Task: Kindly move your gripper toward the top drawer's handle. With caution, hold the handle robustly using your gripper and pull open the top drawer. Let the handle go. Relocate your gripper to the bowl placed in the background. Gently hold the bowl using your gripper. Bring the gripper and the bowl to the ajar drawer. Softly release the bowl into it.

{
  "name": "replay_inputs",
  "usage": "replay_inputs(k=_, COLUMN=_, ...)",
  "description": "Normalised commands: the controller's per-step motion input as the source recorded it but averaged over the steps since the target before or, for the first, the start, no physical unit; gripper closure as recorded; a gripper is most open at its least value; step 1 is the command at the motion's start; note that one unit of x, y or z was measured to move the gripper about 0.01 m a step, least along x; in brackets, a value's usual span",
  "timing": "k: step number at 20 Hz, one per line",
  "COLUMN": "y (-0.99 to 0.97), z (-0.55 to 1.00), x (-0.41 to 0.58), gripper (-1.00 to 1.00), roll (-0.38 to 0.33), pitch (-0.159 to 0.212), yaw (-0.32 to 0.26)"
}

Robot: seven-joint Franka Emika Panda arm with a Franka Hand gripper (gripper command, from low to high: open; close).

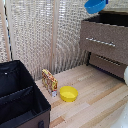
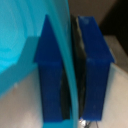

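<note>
In the exterior view, the blue bowl point(image 1: 95, 5) hangs tilted in the air, just above the dresser's open top drawer point(image 1: 105, 34), whose dark inside shows behind its front. It is likely kept that high so it clears the drawer's front edge before going down. The handle point(image 1: 100, 42) crosses the drawer front below the bowl. A yellow bowl point(image 1: 68, 93) and a small box point(image 1: 49, 80) sit on the counter point(image 1: 90, 95), well away from the dresser. The arm itself is mostly out of sight here.

In the wrist view, the tool point(image 2: 72, 75) is clamped on the bowl's thin wall point(image 2: 20, 45), one blue finger point(image 2: 50, 75) on each side, so the rim cannot slip while carried.
</note>
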Motion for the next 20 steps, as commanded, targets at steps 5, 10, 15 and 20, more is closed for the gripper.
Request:
replay_inputs(k=5, y=-1.0, z=0.09, x=-0.217, gripper=1.0, roll=0.057, pitch=0.125, yaw=-0.005)
replay_inputs(k=10, y=-0.42, z=-0.21, x=-0.059, gripper=-1.0, roll=-0.023, pitch=-0.001, yaw=0.004)
replay_inputs(k=15, y=-0.08, z=-0.03, x=0.011, gripper=-1.0, roll=0.0, pitch=0.007, yaw=-0.004)
replay_inputs(k=20, y=-0.09, z=0.01, x=0.058, gripper=-1.0, roll=0.018, pitch=0.067, yaw=0.0)
